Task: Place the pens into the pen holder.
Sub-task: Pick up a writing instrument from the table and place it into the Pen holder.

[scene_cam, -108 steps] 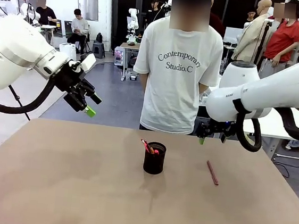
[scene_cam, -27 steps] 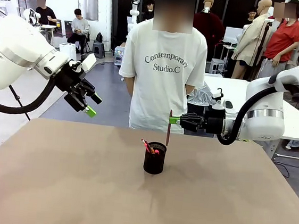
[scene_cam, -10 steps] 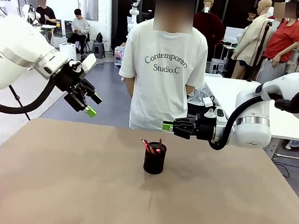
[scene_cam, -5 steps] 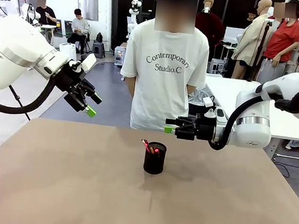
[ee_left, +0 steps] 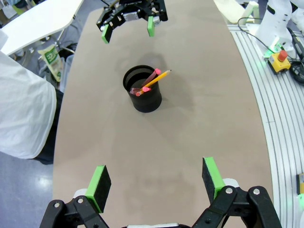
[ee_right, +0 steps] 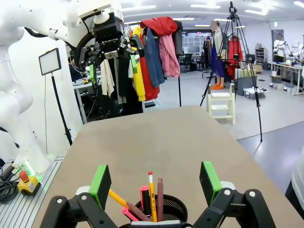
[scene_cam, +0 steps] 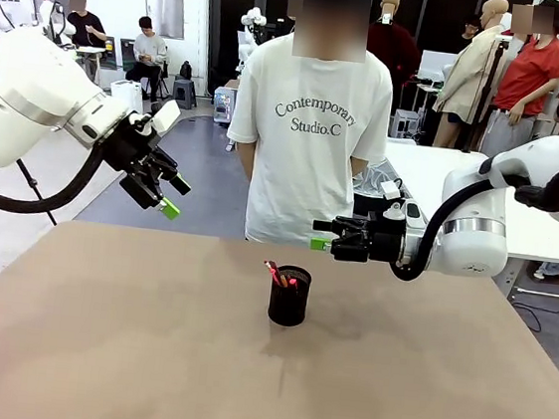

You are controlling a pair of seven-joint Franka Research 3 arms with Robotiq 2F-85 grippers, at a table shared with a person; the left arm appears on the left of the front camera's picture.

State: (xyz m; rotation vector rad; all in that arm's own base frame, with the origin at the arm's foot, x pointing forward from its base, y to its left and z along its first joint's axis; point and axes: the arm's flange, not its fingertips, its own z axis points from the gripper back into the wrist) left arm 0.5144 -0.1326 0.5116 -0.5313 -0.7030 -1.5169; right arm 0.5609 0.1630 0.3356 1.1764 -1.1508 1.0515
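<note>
The black mesh pen holder [scene_cam: 289, 298] stands upright at the table's middle, with the pens [scene_cam: 276, 273] poking out of it. From above, the pen holder [ee_left: 142, 89] holds a yellow pencil [ee_left: 157, 79] and red-ended sticks. My right gripper [scene_cam: 319, 235] hovers open just above and behind the holder's right side, holding nothing. In its own view my right gripper [ee_right: 155, 183] spreads over the pen holder [ee_right: 176, 205], where a yellow pencil [ee_right: 151, 190] and a reddish-brown pen [ee_right: 160, 194] stand. My left gripper [scene_cam: 174, 197] hangs open high at the far left, empty. In the left wrist view that left gripper [ee_left: 156, 178] is open.
A person in a white T-shirt [scene_cam: 312, 133] stands at the table's far edge, right behind the holder. The brown table [scene_cam: 95, 350] is bare around the holder. In the left wrist view the right gripper [ee_left: 128, 28] shows beyond the holder.
My right gripper has opened and drifted slightly right. The reddish-brown pen that stood tall under it now sits lower in the holder. The left arm has not moved.
</note>
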